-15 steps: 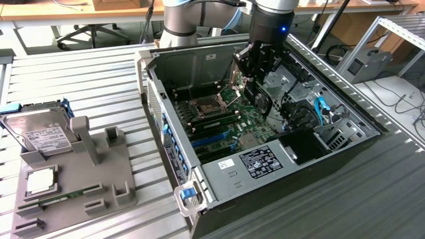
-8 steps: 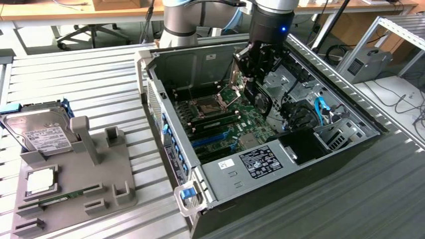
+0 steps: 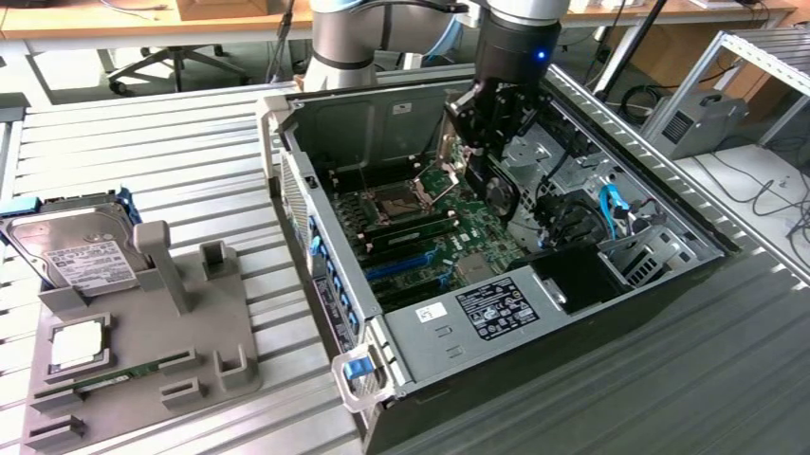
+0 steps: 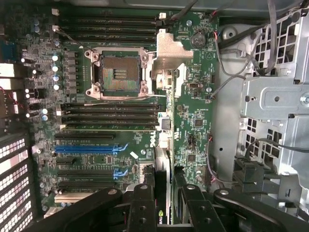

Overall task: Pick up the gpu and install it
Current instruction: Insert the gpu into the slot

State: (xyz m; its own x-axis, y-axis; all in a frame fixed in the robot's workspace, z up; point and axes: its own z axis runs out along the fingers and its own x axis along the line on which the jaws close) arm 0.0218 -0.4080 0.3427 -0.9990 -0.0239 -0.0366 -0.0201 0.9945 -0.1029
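Arm: I see it reaching down into the open computer case (image 3: 418, 327), which lies on its side on the slatted table (image 3: 152, 142).
Gripper (image 3: 485, 152): low inside the case, over the motherboard (image 3: 471, 237).
Jaws: pinching the graphics card (image 3: 496, 190). From the wrist view I see a black finger (image 4: 142, 195) on each face of the card (image 4: 164, 164), with the gripper (image 4: 164, 198) clamped on the thin edge.
Graphics card: held on edge above the motherboard (image 4: 193, 121), with the black fan face towards the exterior view's camera. It sits just to the exterior view's right of the processor socket (image 3: 393, 204).
Bracket: the card's silver end (image 4: 170, 50) appears beside the socket (image 4: 120, 75) in the wrist view.
Contact with board: I cannot tell whether the card's lower edge touches a slot.
Blue slots (image 4: 89, 149): on the board, apart from the card's line.
Outside the case: a grey holder (image 3: 190, 322) stands on the table at the exterior view's left, with a hard drive (image 3: 76, 251) leaning in it.
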